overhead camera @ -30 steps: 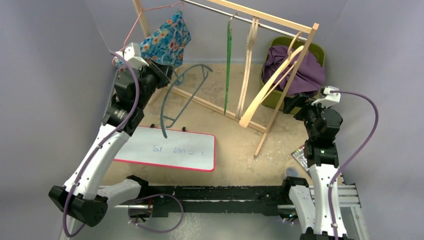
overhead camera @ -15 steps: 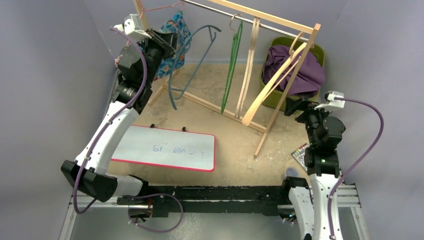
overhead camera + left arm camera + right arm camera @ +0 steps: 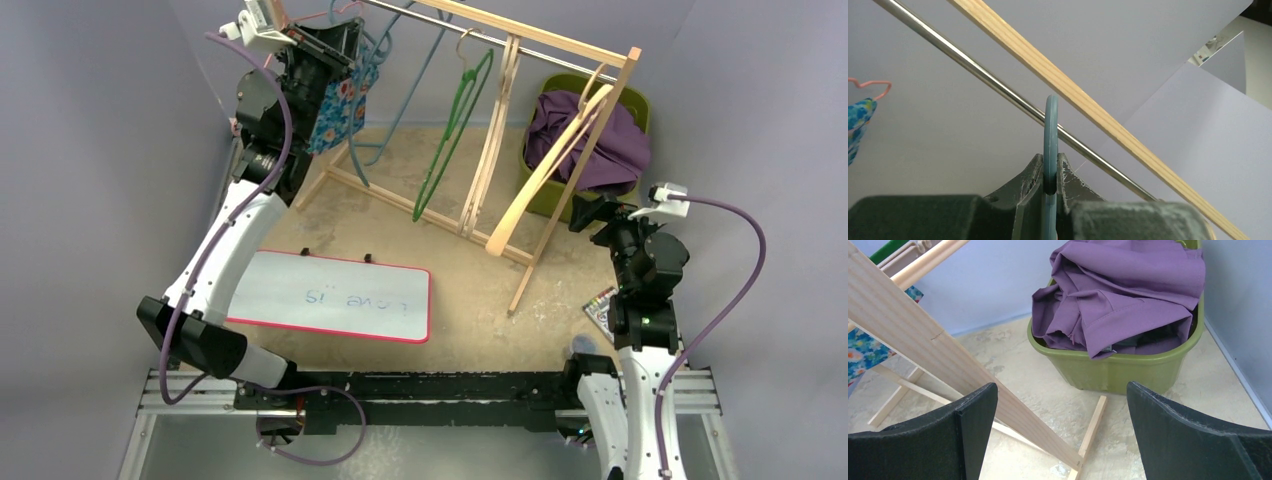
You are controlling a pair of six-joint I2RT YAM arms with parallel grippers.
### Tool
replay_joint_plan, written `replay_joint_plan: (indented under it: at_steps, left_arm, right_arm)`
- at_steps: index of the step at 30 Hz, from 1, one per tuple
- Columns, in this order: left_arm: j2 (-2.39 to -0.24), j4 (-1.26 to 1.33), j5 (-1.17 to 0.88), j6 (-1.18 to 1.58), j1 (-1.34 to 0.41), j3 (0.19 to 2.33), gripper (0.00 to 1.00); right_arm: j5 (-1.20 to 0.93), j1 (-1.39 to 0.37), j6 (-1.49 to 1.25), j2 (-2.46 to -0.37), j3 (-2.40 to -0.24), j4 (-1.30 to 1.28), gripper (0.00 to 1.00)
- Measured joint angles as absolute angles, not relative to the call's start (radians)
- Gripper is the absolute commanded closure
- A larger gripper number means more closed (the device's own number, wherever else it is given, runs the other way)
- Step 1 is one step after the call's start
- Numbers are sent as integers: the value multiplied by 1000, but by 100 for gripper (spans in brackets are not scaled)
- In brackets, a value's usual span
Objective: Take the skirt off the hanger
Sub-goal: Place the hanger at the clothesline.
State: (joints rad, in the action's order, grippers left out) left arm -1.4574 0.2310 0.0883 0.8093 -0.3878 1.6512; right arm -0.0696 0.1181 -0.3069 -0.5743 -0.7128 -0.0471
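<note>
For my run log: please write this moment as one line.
left gripper shut on blue hanger near metal rail | right gripper open, empty | purple garment in green bin

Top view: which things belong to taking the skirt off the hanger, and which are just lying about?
Job: left gripper, shut on blue hanger; purple garment, likely the skirt, in green bin; rack rail.
Lying about: floral cloth, green hanger, wooden hangers, whiteboard; open right gripper.
</note>
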Motion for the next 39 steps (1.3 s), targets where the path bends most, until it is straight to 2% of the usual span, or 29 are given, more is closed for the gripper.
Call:
replay_joint_plan:
  at_steps: [21,37,39]
  left_arm:
    - [-1560,292,101,924,-389,1715,100]
    - [-1584,291,49,896,-402,1723,100]
    - [-1581,291,47,886,-402,1713,97]
  right_arm:
    - [-62,118,-313,-559,-712,-47,1]
    - [-62,118,-313,-548,-711,-47,1]
    - [-62,118,-313,-548,-711,-47,1]
